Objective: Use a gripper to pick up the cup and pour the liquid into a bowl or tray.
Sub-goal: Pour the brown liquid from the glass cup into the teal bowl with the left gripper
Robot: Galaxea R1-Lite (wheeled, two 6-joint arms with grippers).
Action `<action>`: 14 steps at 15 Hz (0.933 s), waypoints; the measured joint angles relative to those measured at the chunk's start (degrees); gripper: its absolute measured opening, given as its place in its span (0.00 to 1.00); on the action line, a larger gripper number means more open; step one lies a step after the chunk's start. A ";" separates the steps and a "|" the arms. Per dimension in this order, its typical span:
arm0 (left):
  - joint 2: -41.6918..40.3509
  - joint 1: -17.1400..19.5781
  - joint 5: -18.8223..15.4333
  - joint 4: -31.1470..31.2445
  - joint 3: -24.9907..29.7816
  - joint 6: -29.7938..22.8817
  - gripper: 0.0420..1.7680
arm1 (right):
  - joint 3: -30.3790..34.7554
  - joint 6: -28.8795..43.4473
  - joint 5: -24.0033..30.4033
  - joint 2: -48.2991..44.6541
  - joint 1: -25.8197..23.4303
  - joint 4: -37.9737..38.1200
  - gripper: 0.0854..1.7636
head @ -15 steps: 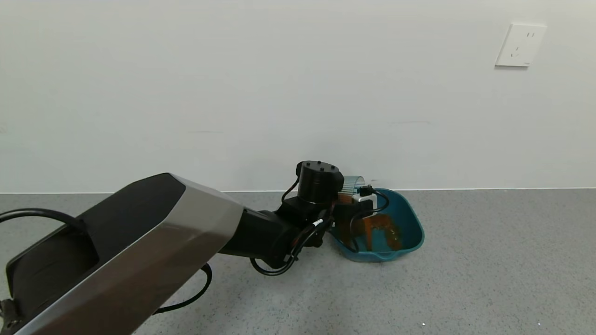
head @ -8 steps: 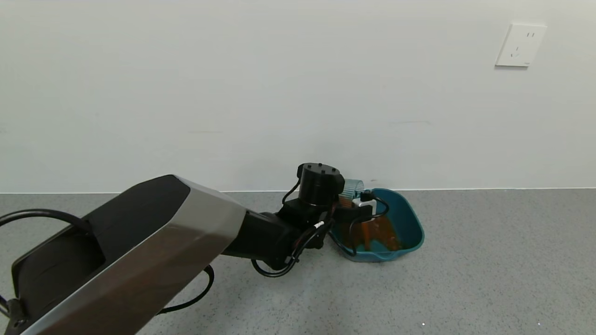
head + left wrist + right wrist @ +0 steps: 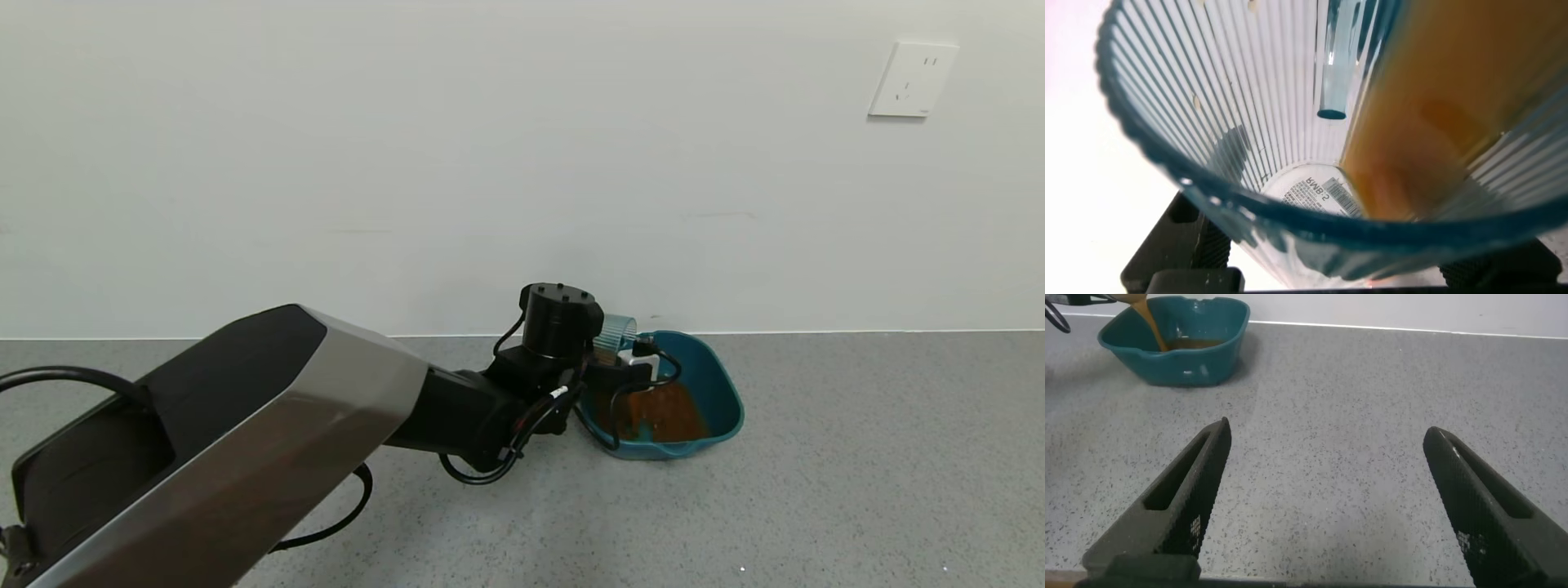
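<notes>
Our left gripper's [image 3: 622,369] jaws are clamped on the cup [image 3: 614,332], judging by the dark pads pressed against its ribbed wall in the left wrist view; our right gripper's [image 3: 1327,498] jaws stand wide apart, holding nothing.

Going left to right in the head view: our left arm reaches forward from the lower left across the grey floor [image 3: 857,457]. At its end, near the white wall, the gripper holds the cup tipped over the far-left rim of the tray [image 3: 729,398]. We judge it is held there so that the liquid [image 3: 665,412] falls inside and not onto the floor. The brown liquid already covers much of the tray's bottom. In the left wrist view we look into the cup's mouth, where a brown stream runs along one side towards the rim, so we judge the pour is under way and not finished.

Further right, the floor runs on to a wall socket [image 3: 913,79] high up. Our right gripper hovers low over the floor, well apart from the tray, and seems idle.
</notes>
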 joint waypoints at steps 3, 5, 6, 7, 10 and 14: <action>-0.01 -0.01 0.85 -0.40 -0.44 2.49 0.74 | 0.00 -0.02 -0.02 0.00 0.00 -0.02 0.97; -0.04 -0.06 1.11 -0.68 -0.30 4.58 0.74 | 0.00 -0.02 0.00 0.00 0.00 0.00 0.97; -0.06 -0.23 1.11 -0.63 -0.30 4.83 0.74 | 0.00 0.00 0.00 0.00 0.00 0.00 0.97; -0.04 -0.39 1.11 -0.63 -0.41 5.33 0.74 | 0.00 -0.02 0.00 0.00 0.00 0.01 0.97; -0.23 -0.50 1.16 -0.68 -0.52 8.13 0.74 | 0.00 -0.02 0.00 0.00 0.00 -0.02 0.97; -0.44 -0.52 1.13 -1.62 -0.68 11.91 0.74 | 0.00 0.00 0.00 0.00 0.00 0.00 0.97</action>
